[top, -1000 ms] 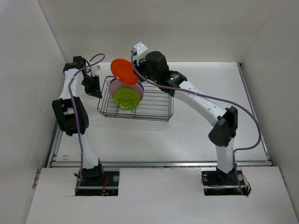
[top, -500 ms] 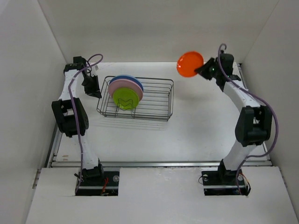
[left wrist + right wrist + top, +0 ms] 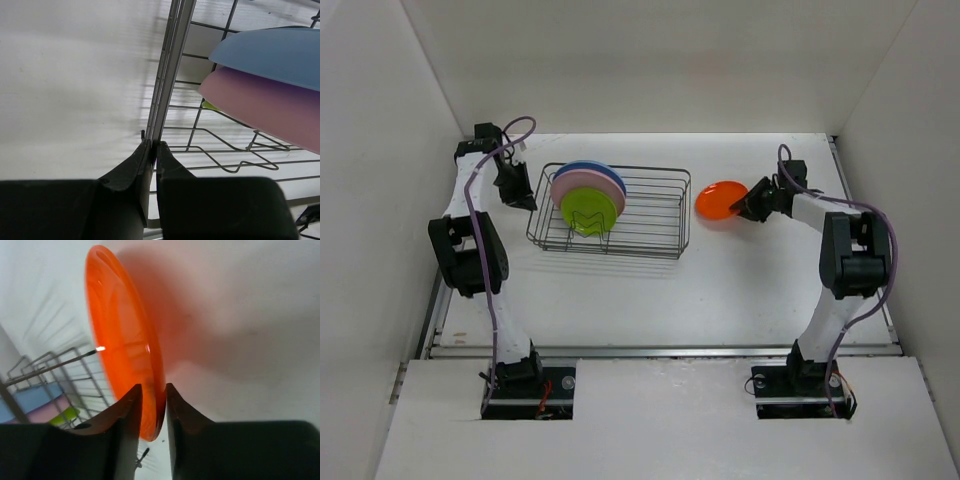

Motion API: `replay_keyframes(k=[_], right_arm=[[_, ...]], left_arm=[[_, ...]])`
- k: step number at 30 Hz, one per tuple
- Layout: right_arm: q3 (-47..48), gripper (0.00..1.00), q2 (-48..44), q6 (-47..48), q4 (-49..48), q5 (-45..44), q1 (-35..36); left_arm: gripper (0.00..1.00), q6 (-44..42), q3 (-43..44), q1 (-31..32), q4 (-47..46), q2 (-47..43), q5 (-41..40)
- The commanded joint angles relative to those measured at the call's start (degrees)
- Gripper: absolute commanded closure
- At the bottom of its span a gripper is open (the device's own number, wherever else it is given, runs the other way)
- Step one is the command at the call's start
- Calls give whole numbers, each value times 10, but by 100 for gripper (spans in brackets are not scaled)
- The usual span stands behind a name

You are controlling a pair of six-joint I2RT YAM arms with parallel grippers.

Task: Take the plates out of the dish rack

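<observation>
The dark wire dish rack (image 3: 650,215) stands at the back left of the table. Upright in its left end are a blue plate (image 3: 590,167), a pink plate (image 3: 582,182) and a lime green plate (image 3: 590,210). My left gripper (image 3: 528,203) is shut on the rack's left rim wire (image 3: 172,60), with the blue plate (image 3: 275,52) and pink plate (image 3: 265,105) close by. Right of the rack, the small orange plate (image 3: 720,199) is low over the table, tilted. My right gripper (image 3: 748,207) has that plate's rim (image 3: 125,340) between its fingers (image 3: 153,390).
White walls enclose the table on the left, back and right. The rack's right half (image 3: 660,200) holds no plates. Bare white tabletop (image 3: 740,270) lies between the rack and the right arm.
My right arm has carried the orange plate from above the rack across to the right and down close to the table. The left gripper has stayed clamped on the rack's rim.
</observation>
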State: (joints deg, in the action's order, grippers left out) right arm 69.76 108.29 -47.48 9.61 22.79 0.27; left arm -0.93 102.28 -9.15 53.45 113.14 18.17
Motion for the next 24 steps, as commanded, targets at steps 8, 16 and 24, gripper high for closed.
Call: replay_keyframes(k=[8, 16, 24], right_arm=[[26, 36, -33, 63, 92, -129, 5], [174, 26, -69, 136, 213, -375, 137], [292, 26, -59, 370, 96, -303, 327]], left_arm=[[100, 45, -75, -28, -27, -86, -46], [100, 39, -75, -28, -19, -80, -58], [100, 22, -56, -28, -25, -75, -63]])
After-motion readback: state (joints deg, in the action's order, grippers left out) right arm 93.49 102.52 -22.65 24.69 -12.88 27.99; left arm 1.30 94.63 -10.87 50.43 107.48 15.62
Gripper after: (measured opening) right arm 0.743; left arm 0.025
